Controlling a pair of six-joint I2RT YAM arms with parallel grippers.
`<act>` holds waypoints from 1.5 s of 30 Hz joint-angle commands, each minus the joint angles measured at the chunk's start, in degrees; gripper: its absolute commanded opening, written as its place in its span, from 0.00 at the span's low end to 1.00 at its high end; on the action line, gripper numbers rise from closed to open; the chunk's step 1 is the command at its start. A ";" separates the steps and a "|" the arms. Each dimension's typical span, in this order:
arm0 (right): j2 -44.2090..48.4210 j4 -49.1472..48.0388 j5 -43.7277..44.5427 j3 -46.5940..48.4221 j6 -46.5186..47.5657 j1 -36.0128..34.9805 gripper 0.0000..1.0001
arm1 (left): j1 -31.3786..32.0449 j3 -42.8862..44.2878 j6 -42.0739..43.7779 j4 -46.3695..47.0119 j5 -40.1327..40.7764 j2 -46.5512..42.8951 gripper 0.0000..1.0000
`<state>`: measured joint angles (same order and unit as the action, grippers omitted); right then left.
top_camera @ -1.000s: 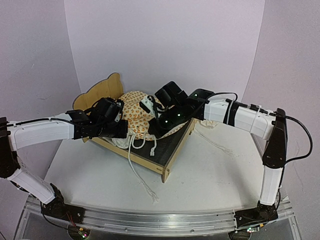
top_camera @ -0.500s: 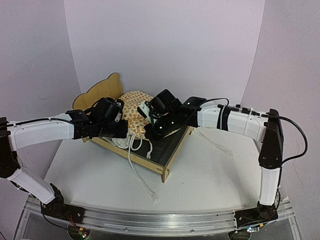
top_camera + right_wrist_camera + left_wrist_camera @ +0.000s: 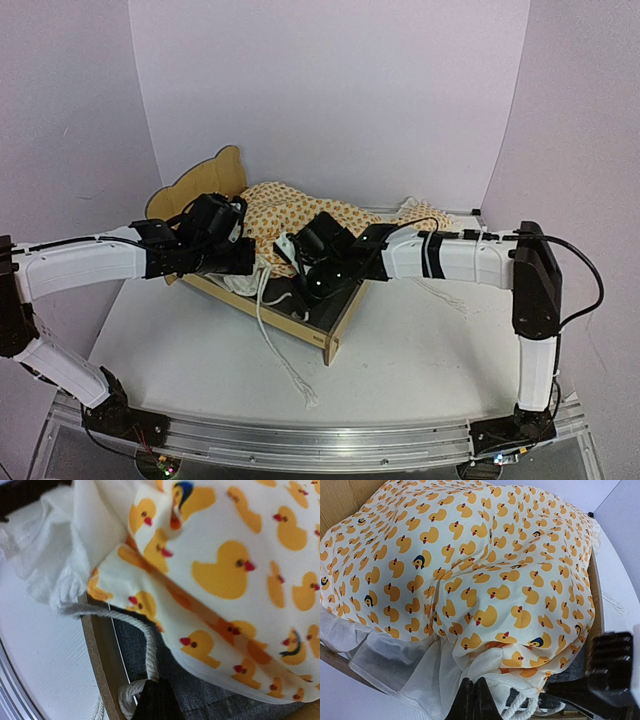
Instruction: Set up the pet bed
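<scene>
over the last second the right gripper [image 3: 298, 270] has moved straight down near centre frame, drawing the duck-print bedding [image 3: 300, 212] wider across the pet bed [image 3: 343, 318], which sits left of centre. the right gripper looks pinched on the white cord [image 3: 146, 630], while the left gripper [image 3: 473, 696] is clamped on the bedding's edge. spreading seems underway.

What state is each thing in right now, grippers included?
pet bed: upright on the table, base partly covered.
duck-print bedding: bunched on the bed, not spread flat.
white cord: loose, trailing over the frame onto the table.
left gripper: shut, at the bedding's edge.
right gripper: by the cord; shut.
</scene>
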<state>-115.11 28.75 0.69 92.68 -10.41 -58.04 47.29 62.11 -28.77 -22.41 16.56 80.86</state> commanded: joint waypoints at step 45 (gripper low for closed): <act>1.38 14.13 -17.70 5.93 -4.94 -2.01 0.68 | -0.22 -0.20 0.64 3.00 -0.66 -3.12 0.00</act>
<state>-112.03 40.12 -12.71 93.51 -23.33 -60.34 47.29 62.08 -28.53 -22.41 15.18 79.66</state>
